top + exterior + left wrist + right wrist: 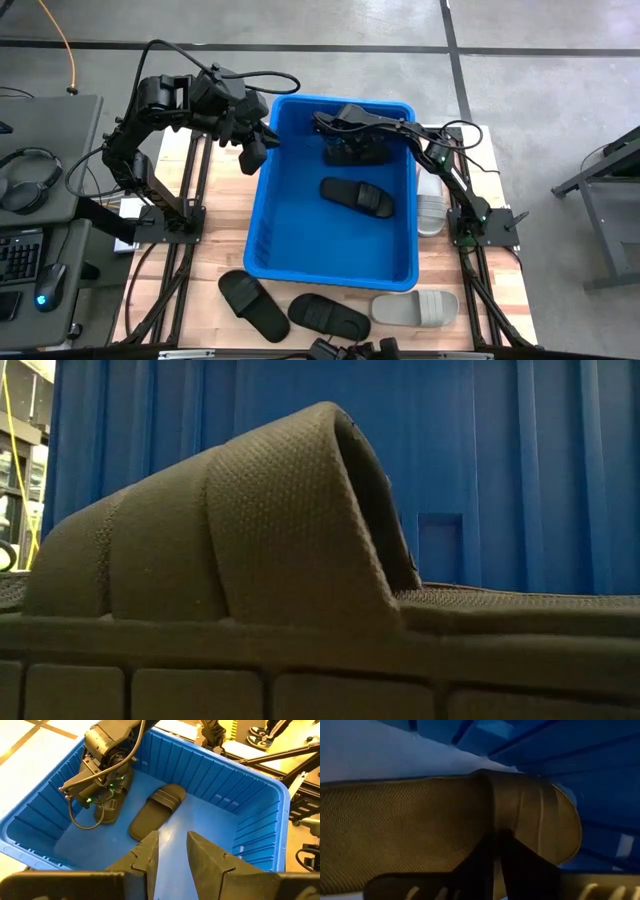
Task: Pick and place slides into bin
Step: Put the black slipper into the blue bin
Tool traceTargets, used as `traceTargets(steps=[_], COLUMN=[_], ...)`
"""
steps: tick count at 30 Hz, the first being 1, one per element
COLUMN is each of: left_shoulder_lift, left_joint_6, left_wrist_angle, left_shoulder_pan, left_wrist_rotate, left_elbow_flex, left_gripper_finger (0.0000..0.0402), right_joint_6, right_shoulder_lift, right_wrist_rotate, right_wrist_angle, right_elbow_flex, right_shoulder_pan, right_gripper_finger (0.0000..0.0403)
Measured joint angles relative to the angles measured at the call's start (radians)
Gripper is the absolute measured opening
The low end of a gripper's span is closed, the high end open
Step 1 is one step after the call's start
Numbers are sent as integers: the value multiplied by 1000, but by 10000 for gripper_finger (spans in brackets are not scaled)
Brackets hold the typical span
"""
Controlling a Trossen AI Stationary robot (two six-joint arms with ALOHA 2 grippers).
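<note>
- Counter [215, 250]: pale wood top, carries the bin, both arm bases and the loose slides.
- Bin [290, 262]: bright blue ribbed tub, centre of the counter, between the two arms. Its wall fills the background of the low view [520, 460].
- Right arm: reaches from its base at the counter's right edge over the bin's right rim and down into the far part of the bin.
- Left arm: folded at the far left, with the left gripper [256, 148] hanging just above the bin's far left rim. Its fingers [145, 852] stand a narrow gap apart with nothing between them.
- Black slide lying flat on the bin floor [357, 196], about mid-bin, strap up; also visible in the left wrist view [157, 810].
- Second black slide in the bin's far part [352, 152], directly under the right gripper [347, 125]. The right gripper is clenched; in the right wrist view its fingers [485, 865] meet right at this slide's strap [530, 820], but whether they pinch any of it I cannot tell.
- Near edge of counter, outside the bin, left to right: black slide [253, 304], black slide [329, 316], light grey slide [415, 306].
- Another light grey slide [431, 213] sits between the bin's right wall and the right arm's base.
- Low view: a black slide's textured strap [270, 520] is close up.
</note>
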Motion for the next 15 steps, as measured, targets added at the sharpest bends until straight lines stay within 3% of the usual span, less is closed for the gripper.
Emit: traceTargets(steps=[15], left_shoulder_lift=[0], left_joint_6=[18], left_wrist_angle=[-45], left_shoulder_pan=[0], left_wrist_rotate=[0], left_elbow_flex=[0], left_gripper_finger=[90], right_joint_6=[120], right_shoulder_lift=[-1], right_wrist_rotate=[-10], right_wrist_angle=[77], right_elbow_flex=[0], right_shoulder_pan=[-6], right_gripper_finger=[8])
